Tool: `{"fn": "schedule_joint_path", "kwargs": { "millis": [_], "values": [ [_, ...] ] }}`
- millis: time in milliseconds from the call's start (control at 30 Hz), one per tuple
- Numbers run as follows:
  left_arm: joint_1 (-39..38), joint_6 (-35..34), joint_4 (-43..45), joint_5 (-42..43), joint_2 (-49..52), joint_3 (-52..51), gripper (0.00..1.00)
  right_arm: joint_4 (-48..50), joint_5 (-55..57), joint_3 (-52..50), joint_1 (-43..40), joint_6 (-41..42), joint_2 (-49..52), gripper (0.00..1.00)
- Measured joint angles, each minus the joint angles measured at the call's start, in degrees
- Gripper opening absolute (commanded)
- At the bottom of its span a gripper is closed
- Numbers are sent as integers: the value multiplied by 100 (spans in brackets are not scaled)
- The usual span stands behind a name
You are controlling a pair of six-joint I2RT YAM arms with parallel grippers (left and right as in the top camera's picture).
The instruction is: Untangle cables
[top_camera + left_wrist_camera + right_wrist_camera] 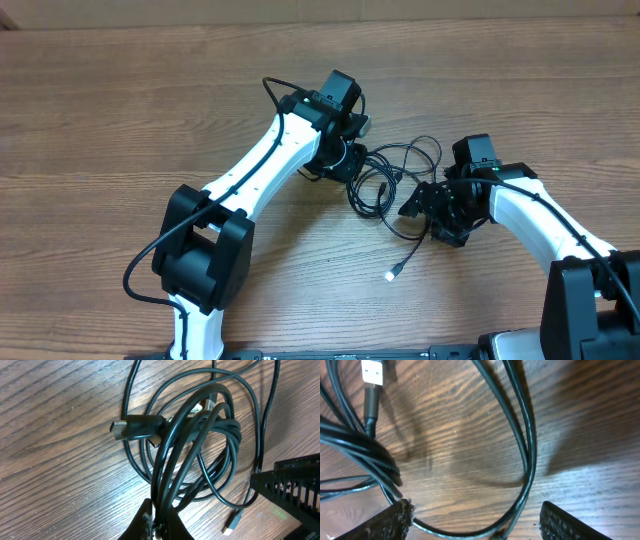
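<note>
- Near the middle of the wooden table [120, 100], between the two arms, the cables [385, 178] lie as a loose black tangle of overlapping loops.
- At the tangle's left edge, the left gripper [156, 529] is pinched tight on a bundle of several strands. In the left wrist view these strands run from the upper right of the coil down to the fingertips at the bottom centre.
- On the tangle's right side, the right gripper [472, 522] is spread wide and holds nothing. A doubled loop of cord curves across the bare wood between its two fingers.
- A thicker bunch of cords sits just beside the finger at the left of the right wrist view. I cannot tell whether it touches.
- A black plug [134, 427] lies across the coil. Its long axis is roughly level in the left wrist view, and its end points toward the left edge of that picture.
- A silver plug [372, 371] shows at the top left of the right wrist view, lengthwise up and down, with its metal end toward the top edge.
- A stray plug [392, 273], silver-tipped, lies apart from the tangle on the robot's side. Its single cord runs diagonally back up toward the right gripper.
</note>
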Motion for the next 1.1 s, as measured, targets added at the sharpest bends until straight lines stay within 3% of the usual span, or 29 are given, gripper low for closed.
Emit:
{"fn": "schedule_joint_path", "kwargs": {
  "millis": [467, 767, 800, 833, 900, 1100],
  "values": [
    [177, -37, 385, 903, 0, 0, 4, -389, -28, -7, 2, 85, 0, 73],
    [195, -17, 579, 1685, 0, 0, 4, 201, -22, -514, 2, 586, 0, 46],
    [195, -15, 581, 1733, 0, 0, 4, 262, -44, -581, 0, 603, 0, 37],
    [195, -15, 579, 1768, 0, 0, 4, 317, -76, -629, 2, 608, 0, 22],
    [195, -15, 577, 1812, 0, 0, 4, 376, -133, -669, 2, 662, 0, 6],
    [195, -15, 417, 1475, 0, 0, 4, 472, -229, -671, 2, 684, 0, 4]
  ]
}}
